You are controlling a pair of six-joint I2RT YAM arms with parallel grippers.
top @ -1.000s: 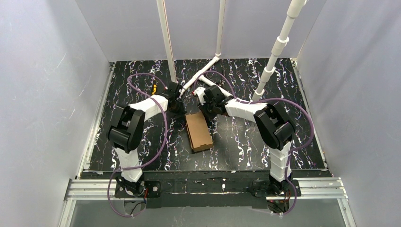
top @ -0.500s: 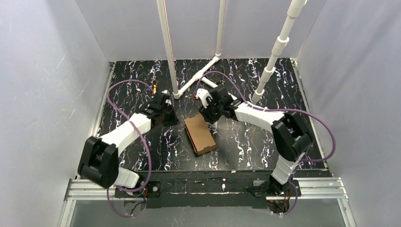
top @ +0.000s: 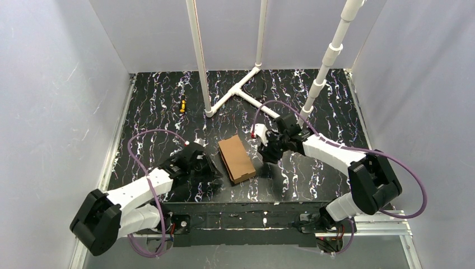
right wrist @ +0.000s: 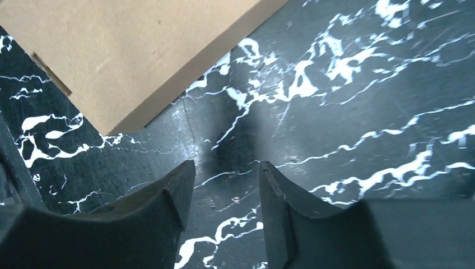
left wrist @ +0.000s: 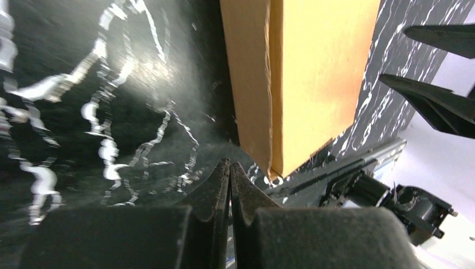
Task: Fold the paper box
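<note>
We see the paper box [top: 236, 159] lying flat on the black counter [top: 313, 179], in the middle of the top picture. It is all closed up (like a small brown brick). The left arm [top: 147, 189] reaches in from the lower left. The left jaws are squeezed tight together with nothing in them, close to the box's left side. The right arm [top: 330, 151] comes in from the right. The right jaws stand partly apart and hold nothing. They hang over bare counter near the box's right side, not touching it.

Looks like a robotics lab cell: plain white walls [top: 50, 112], an aluminium rail [top: 381, 227], pipes [top: 197, 50] over a marbled mat [top: 151, 112].
</note>
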